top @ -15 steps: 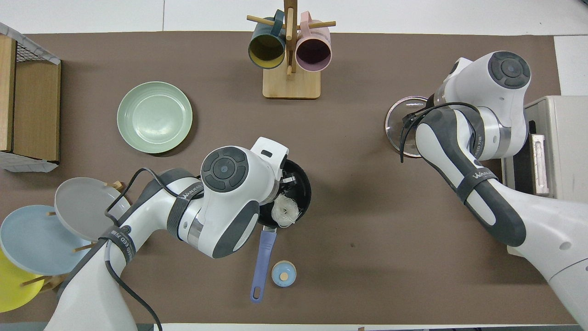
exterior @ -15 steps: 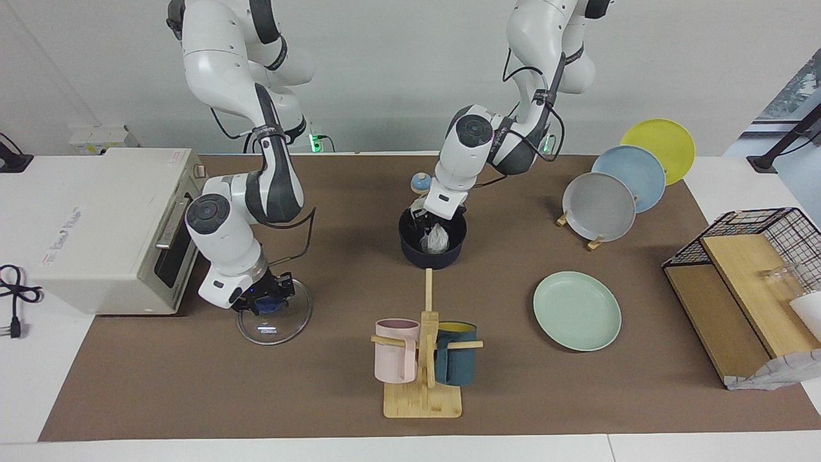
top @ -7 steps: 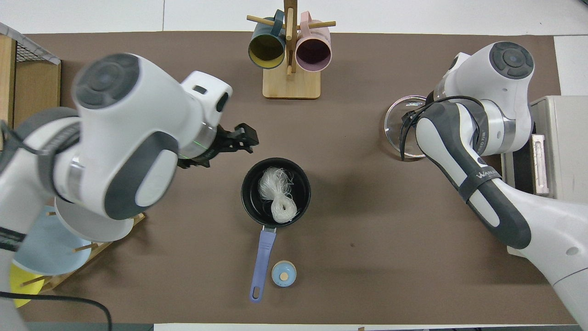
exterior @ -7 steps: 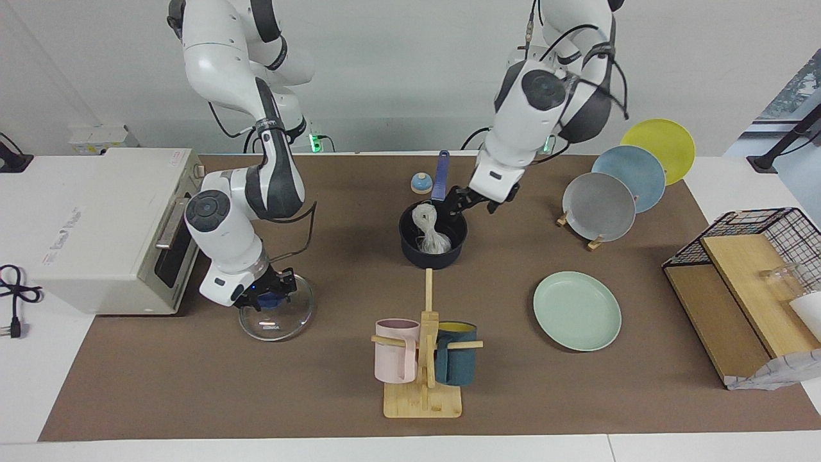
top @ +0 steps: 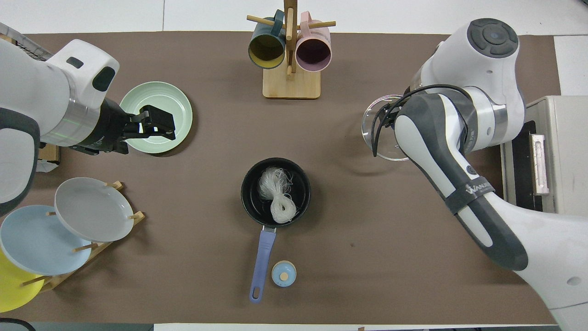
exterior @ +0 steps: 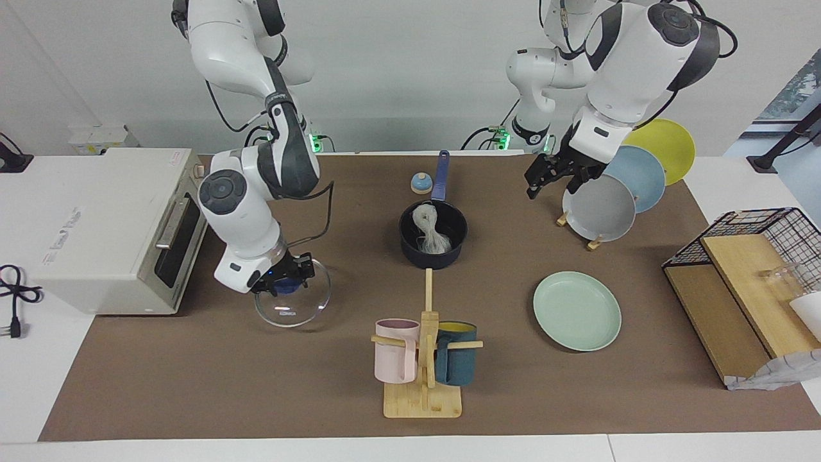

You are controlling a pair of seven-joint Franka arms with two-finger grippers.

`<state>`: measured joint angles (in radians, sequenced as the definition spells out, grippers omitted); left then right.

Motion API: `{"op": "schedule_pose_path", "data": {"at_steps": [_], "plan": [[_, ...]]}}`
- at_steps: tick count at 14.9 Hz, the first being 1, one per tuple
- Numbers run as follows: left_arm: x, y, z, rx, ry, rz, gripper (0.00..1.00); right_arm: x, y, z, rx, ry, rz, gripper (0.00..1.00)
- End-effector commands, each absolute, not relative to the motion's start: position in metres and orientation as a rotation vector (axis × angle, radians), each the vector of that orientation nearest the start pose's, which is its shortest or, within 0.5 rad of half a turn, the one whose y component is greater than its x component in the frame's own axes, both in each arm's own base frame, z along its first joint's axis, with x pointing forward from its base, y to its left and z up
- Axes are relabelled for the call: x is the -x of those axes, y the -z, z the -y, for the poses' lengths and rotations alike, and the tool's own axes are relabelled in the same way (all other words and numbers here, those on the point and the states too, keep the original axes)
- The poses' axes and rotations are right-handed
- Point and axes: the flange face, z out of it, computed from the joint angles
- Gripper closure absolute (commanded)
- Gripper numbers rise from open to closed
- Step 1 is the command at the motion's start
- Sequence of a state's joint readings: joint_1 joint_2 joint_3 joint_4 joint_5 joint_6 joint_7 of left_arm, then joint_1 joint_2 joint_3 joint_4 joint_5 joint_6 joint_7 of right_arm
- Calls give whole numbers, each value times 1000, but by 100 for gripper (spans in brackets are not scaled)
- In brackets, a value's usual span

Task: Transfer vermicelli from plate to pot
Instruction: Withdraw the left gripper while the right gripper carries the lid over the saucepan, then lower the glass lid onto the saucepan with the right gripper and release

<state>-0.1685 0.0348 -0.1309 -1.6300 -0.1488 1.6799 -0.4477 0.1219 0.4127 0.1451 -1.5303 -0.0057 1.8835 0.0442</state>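
Your left gripper (exterior: pixel 557 178) hung with its fingers spread and nothing between them, raised high up near the mint plate. The vermicelli (exterior: pixel 431 233) lay inside the pot (exterior: pixel 433 234), and the mint plate (exterior: pixel 577 311) sat bare. Your right gripper (exterior: pixel 287 274) was clamped on the knob of the glass lid (exterior: pixel 292 296), lifted off the mat near the toaster oven (exterior: pixel 102 228). You had the mug stand (exterior: pixel 424 359) farther from the robots than the pot.
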Motion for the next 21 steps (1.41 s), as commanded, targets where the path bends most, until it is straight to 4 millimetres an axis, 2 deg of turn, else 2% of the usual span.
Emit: {"op": "schedule_pose_path", "data": {"at_steps": [1,4,7,8,11,15,17,19,21], "plan": [[-548,-588,155,3258,-63,268,0,-638,-447,-210,3089,-128,216,37],[-556,-600,98,3222,14,172,0,-617,-463,-267,3108,-146,84,37],[-555,-613,62,3154,75,50,0,-595,-473,-321,3110,-130,-23,37],[-553,-614,57,3152,64,16,0,-586,-475,-335,3109,-129,-50,37],[-547,-615,49,3148,40,8,0,-561,-478,-374,3093,-141,-86,37],[-541,-610,50,3145,9,18,0,-532,-476,-410,3088,-165,-149,37],[-541,-610,52,3145,9,13,0,-523,-466,-421,3118,-128,-142,38],[-541,-612,57,3146,16,6,0,-516,-448,-428,3121,-119,-130,38],[-540,-613,58,3147,4,6,0,-516,-440,-429,3120,-100,-152,38]]}}
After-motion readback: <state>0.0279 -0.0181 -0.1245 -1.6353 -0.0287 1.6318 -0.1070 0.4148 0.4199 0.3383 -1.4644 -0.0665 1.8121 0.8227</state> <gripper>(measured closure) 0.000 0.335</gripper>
